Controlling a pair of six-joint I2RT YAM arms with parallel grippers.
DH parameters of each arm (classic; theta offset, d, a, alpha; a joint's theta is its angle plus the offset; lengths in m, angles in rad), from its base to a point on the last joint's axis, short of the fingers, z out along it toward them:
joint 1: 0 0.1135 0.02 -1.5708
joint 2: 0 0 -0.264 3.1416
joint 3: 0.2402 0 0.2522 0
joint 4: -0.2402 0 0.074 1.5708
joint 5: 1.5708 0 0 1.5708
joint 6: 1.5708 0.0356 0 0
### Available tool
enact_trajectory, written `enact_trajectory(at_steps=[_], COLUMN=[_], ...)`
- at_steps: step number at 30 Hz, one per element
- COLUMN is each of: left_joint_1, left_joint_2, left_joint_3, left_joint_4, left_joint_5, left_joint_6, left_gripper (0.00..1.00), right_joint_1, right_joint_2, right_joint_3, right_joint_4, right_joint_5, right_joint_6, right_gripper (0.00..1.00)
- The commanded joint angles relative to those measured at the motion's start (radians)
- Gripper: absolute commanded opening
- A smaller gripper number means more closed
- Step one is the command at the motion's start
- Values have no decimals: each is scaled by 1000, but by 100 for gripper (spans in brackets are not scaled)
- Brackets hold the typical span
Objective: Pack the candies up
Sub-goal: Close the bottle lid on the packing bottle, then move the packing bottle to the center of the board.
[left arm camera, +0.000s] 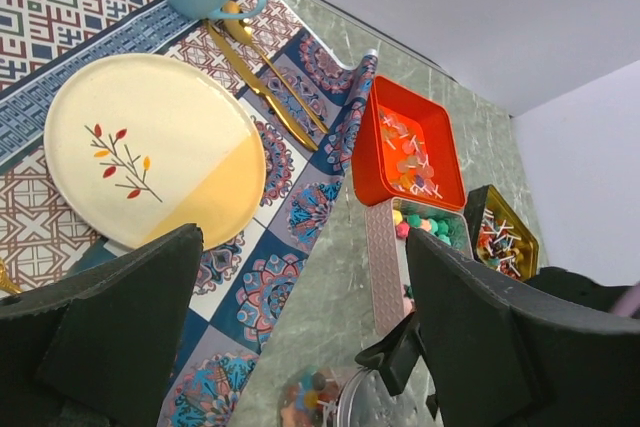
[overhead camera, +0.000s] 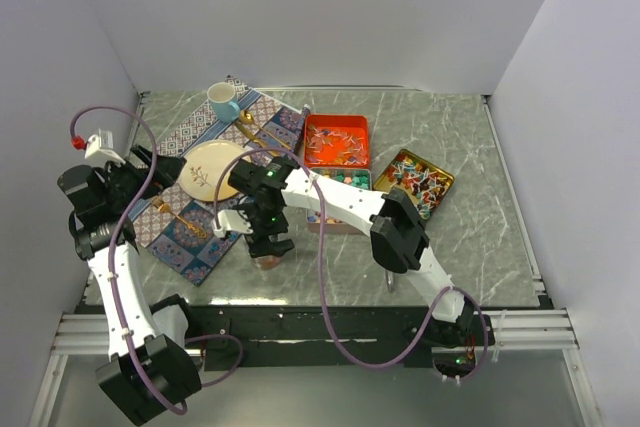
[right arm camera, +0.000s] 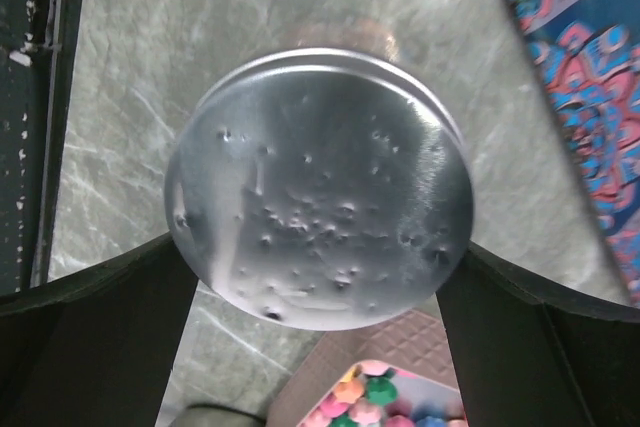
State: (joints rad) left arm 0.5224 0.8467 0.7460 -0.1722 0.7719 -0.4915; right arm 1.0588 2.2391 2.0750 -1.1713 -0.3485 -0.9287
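Note:
Pastel star-like candies (overhead camera: 345, 178) fill a pink tin (left arm camera: 381, 257); they also show in the left wrist view (left arm camera: 428, 223) and the right wrist view (right arm camera: 375, 402). Wrapped candies lie in an orange tin (overhead camera: 335, 142) and a gold tin (overhead camera: 414, 183). My right gripper (overhead camera: 268, 243) is open around a round silver lid (right arm camera: 320, 187), over a small clear jar (left arm camera: 305, 395) with a few candies in it. My left gripper (overhead camera: 165, 169) is open and empty above the placemat, left of the jar.
A patterned placemat (overhead camera: 200, 237) holds a cream plate (overhead camera: 212, 169), a blue cup (overhead camera: 223, 101) and gold cutlery (left arm camera: 265, 87). The three tins stand side by side right of the mat. White walls close in the table on three sides.

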Motion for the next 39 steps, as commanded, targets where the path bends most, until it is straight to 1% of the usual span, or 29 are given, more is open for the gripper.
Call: enact_trajectory(at_steps=[1,9,11,14,15,16,17,18,19,20,21,22,23,26,27,29,31,32,33,34,35,36,38,39], left_joint_1=[2,4,2,2,2,2,4,2,2,2,4,4,4,2,1,-31,-83,-96,-132,-154,-176,-215,-261,-307], left_joint_2=[2,5,9,21,32,46,73,89,104,142,166,189,240,301,310,350,412,439,463,516,541,563,617,646], left_joint_3=[24,1,-36,-89,-88,-56,-34,33,70,104,139,144,142,122,113,104,87,81,79,79,76,72,76,81], left_joint_4=[68,91,118,122,91,-44,-135,-255,-605,-777,-953,-1071,-1204,-1205,-1207,-1204,-1202,-1201,-1196,-1196,-1198,-1181,-1164,-1129], left_joint_5=[33,50,98,222,260,333,374,403,450,449,431,402,336,290,288,268,256,262,264,260,257,266,286,318], left_joint_6=[-13,-31,-41,65,232,346,475,851,1078,1327,1765,1932,2072,2139,2226,2347,2409,2464,2492,2522,2592,2617,2654,2645], left_gripper=[89,89,89,90,90,91,91,92,93,94,96,97,97,100,99,97,97,97,97,98,98,99,99,99], right_joint_1=[-16,-37,-65,-115,-128,-140,-172,-192,-212,-245,-266,-281,-292,-310,-316,-321,-335,-339,-342,-355,-364,-376,-405,-413], right_joint_2=[-78,-197,-225,-288,-320,-340,-361,-410,-432,-473,-490,-506,-519,-515,-513,-492,-471,-449,-440,-434,-426,-421,-406,-397], right_joint_3=[-26,-182,-233,-295,-305,-317,-323,-326,-316,-305,-294,-265,-248,-178,-152,-130,-93,-81,-73,-73,-76,-81,-76,-52], right_joint_4=[-34,-2,-13,-46,-57,-65,-64,-57,-51,-18,4,27,56,84,85,116,131,157,177,202,243,261,291,291], right_joint_5=[-4,13,6,12,20,25,23,4,-12,-29,-87,-111,-133,-156,-159,-155,-167,-162,-153,-144,-147,-152,-156,-155], right_joint_6=[33,57,65,83,80,80,82,85,87,96,132,154,168,185,180,195,206,221,235,254,277,289,321,329], right_gripper=[100,100,100,100,100,100,100,100,100,100,100,100,100,100,100,100,100,100,100,100,100,100,100,100])
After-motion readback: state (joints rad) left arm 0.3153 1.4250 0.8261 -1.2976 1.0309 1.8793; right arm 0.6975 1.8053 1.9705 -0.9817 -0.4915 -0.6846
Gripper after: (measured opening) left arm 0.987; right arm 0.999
